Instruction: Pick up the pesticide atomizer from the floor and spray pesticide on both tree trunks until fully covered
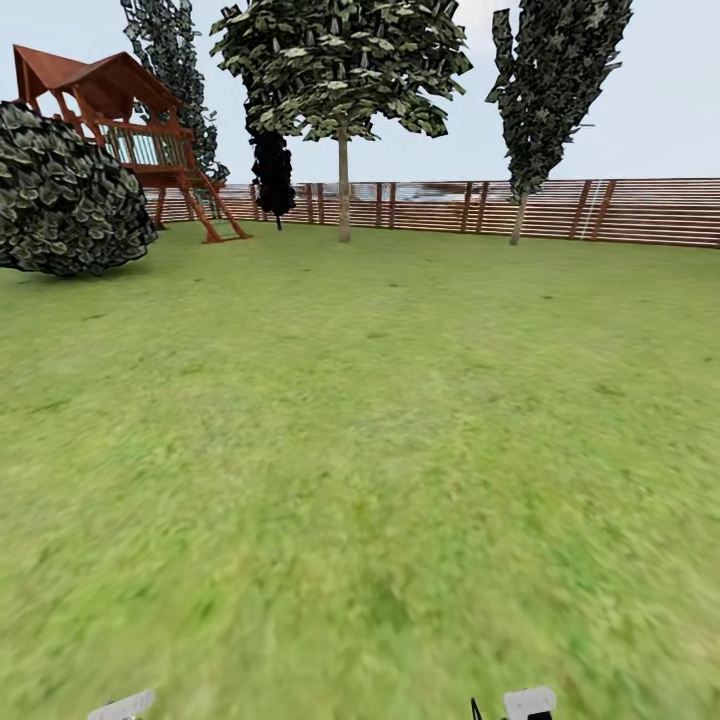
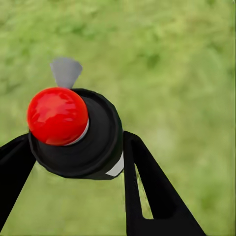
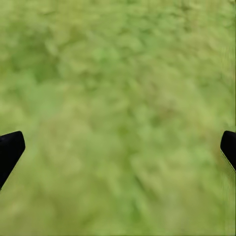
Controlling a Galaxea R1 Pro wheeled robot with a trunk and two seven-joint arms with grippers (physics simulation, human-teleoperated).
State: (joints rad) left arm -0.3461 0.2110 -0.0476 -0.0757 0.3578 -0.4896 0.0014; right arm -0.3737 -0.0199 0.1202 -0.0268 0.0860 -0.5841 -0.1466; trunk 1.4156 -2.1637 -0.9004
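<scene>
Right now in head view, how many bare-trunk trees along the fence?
2. One tree stands left of centre, right of the playhouse. The other tree stands further right, at the fence. More may be hidden behind the bush.

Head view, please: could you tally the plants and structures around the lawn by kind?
Trees with bare pale trunks: 2
Dark leafy tree: 1
Narrow black tree: 1
Round bush: 1
Wooden playhouse: 1
Slatted fence: 1
Total: 7
</scene>
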